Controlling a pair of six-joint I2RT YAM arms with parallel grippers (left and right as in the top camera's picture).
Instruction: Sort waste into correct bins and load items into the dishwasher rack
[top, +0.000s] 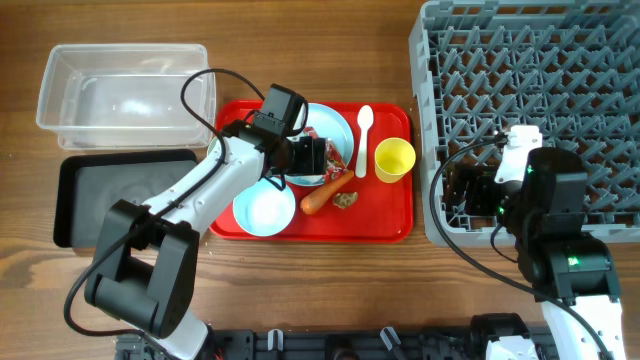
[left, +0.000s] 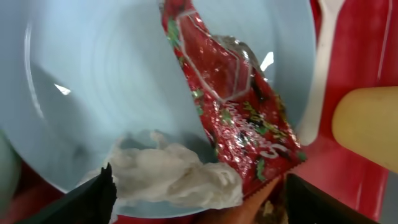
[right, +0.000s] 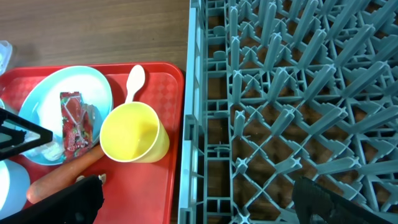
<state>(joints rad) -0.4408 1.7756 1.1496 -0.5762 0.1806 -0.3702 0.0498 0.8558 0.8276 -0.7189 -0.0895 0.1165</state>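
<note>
The pale blue plate (top: 338, 122) on the red tray holds the red snack wrapper (left: 236, 106) and the crumpled white tissue (left: 174, 177). My left gripper (left: 199, 208) is open just above the plate, its fingers either side of the tissue and the wrapper's end. The carrot (top: 325, 192) and the brownish lump (top: 346, 200) lie on the tray. The yellow cup (top: 394, 160), the white spoon (top: 364, 128) and the light blue bowl (top: 267, 210) also sit there. My right gripper (right: 199, 205) is open and empty over the left part of the grey rack (top: 540, 90). My left arm mostly hides the green bowl.
The clear tub (top: 125, 95) stands at the back left, with the black tray (top: 120, 195) in front of it. The red tray (top: 390, 228) lies between them and the rack. The rack holds nothing that I can see. My cables loop above both arms.
</note>
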